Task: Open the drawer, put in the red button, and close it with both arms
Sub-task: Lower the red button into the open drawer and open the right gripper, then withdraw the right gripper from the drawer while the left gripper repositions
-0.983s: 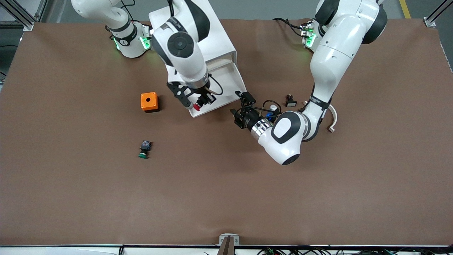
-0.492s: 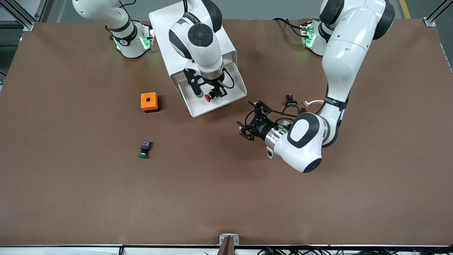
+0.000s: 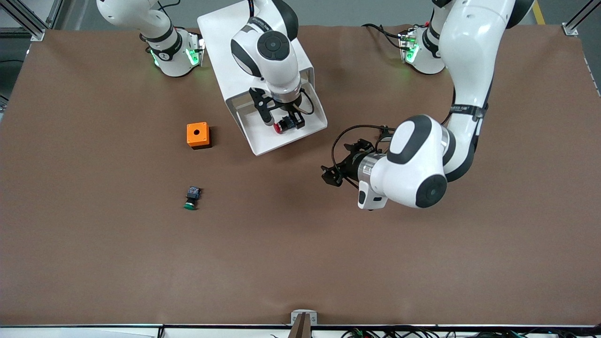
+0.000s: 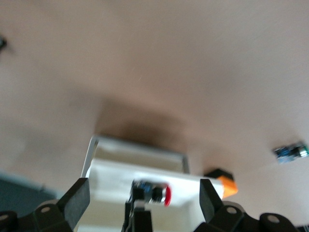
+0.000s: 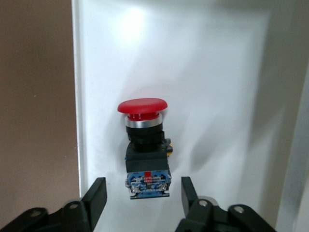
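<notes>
Red cap against white plastic tells you where the job stands: the red button (image 3: 284,125) lies on its side on the floor of the open drawer (image 3: 313,129), which is pulled out of the white cabinet (image 3: 220,33). In the right wrist view the button (image 5: 143,147) rests flat, cap pointing away from the camera, with the right gripper (image 5: 140,195) just above it, its fingers spread on either side of the blue-and-black body and touching nothing. So, as you can judge it, opening is done and the button is delivered — what is left is to lift the right gripper (image 3: 277,114) clear and push the drawer shut with both arms.

Your left gripper (image 3: 334,174) hangs over bare brown table (image 3: 300,263), near the drawer's front but apart from it; its fingers stand wide and empty, and it faces the drawer front in its own wrist view. It looks placed for the closing push, though that is only a reading of its pose.

Leave the green button (image 3: 190,197) and the orange box (image 3: 198,135) alone — both sit toward the right arm's end of the table, well apart from the drawer.

Hard to make out: the left wrist view is smeared, so the drawer (image 4: 140,164) and button (image 4: 157,193) show only as shapes. The right arm covers part of the cabinet's top and the drawer's inner end, and the left arm hides the small parts lying under its elbow.
</notes>
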Motion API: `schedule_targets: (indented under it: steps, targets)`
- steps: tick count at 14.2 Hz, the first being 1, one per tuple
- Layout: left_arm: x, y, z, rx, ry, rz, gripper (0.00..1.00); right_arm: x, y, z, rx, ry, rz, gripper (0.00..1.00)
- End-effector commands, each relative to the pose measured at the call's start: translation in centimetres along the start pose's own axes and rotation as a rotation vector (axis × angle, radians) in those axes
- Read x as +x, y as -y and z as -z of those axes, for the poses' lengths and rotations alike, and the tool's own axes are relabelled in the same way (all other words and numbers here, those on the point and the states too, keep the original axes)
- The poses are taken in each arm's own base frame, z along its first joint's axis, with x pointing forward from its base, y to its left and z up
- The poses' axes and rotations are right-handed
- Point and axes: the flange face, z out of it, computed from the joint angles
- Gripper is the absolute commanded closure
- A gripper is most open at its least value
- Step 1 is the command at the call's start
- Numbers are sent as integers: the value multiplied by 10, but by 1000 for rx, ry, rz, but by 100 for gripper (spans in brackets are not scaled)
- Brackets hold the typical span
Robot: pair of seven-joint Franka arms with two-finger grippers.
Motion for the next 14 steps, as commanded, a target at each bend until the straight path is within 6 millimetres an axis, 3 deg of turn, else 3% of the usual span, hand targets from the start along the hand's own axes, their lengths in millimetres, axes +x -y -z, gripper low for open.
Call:
schedule_targets:
  steps: [1, 2, 4, 7, 10, 12, 14]
  targets:
    - [-23, -2, 10, -25, -152, -72, 0, 25, 19, 28, -13, 9, 99, 0]
    - [-23, -4, 11, -27, -203, -84, 0, 39, 28, 45, -33, 10, 156, 0]
    - [-34, -11, -10, -3, -298, -118, 0, 72, 41, 74, -75, 17, 281, 0]
    - [-36, -11, -64, 12, -427, -113, 0, 143, 54, 118, -139, 44, 415, 0]
    - [-42, -12, -110, 3, -496, -55, 0, 218, 52, 148, -184, 75, 524, 0]
    - [-53, -4, -126, 37, -516, -68, 0, 265, 44, 170, -207, 77, 601, 0]
    - [-69, 1, -129, 47, -510, -90, 0, 305, 39, 184, -223, 67, 694, 0]
